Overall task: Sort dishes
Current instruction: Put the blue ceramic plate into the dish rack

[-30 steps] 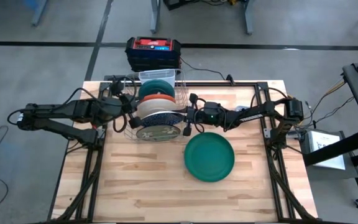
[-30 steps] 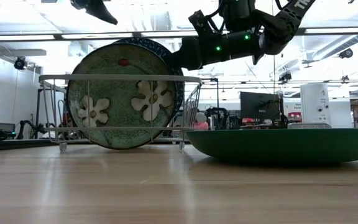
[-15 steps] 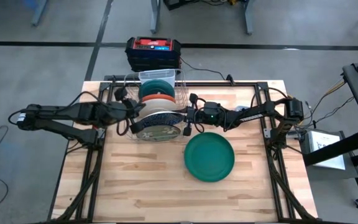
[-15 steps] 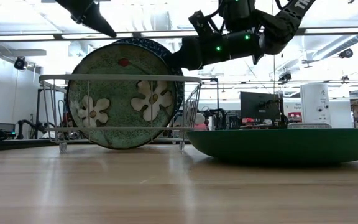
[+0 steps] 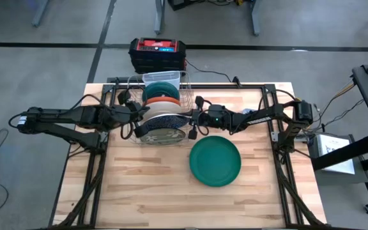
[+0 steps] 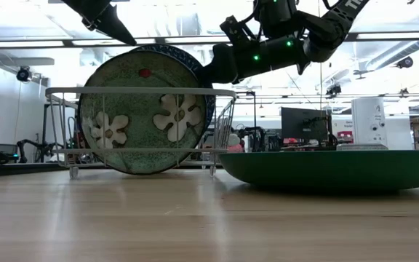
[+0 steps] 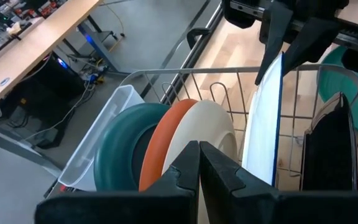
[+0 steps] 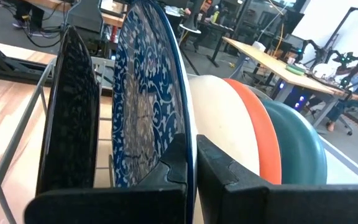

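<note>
1. Blue-patterned plate stands upright in the rack; the right gripper is clamped on its rim.
2. Left gripper hovers by the rack, fingers together.
3. Lower the patterned plate until it sits in the rack, then open the right gripper.

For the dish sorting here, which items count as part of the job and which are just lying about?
Job:
- blue patterned plate, gripped at its rim by the right pincer
- white bowl, orange bowl, teal bowl in the wire rack
- large green plate flat on the table
- left pincer, shut above the bowls

Lying about:
- black and red box
</note>
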Robot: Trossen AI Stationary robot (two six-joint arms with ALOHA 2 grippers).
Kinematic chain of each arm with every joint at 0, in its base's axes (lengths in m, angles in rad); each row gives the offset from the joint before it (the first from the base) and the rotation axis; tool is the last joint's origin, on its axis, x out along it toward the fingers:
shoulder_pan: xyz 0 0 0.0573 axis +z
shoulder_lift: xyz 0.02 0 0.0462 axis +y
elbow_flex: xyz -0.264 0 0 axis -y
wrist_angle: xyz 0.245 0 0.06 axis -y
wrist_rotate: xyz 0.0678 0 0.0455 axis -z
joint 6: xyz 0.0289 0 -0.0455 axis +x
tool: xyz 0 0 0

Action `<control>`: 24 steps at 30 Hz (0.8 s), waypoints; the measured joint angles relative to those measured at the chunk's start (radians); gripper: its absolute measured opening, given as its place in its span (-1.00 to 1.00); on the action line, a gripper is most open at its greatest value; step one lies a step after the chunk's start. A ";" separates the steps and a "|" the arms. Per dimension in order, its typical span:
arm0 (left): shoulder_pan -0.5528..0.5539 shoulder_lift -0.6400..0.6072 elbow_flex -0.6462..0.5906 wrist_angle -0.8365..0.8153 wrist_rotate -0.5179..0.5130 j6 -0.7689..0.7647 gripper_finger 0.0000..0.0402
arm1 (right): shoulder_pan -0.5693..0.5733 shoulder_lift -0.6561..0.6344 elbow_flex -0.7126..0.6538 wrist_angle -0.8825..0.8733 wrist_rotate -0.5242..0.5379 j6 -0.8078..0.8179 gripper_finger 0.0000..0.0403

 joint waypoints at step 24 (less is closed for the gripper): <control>-0.003 0.000 -0.004 -0.050 0.096 -0.082 -1.00 | -0.007 -0.061 -0.007 0.035 0.016 -0.067 -1.00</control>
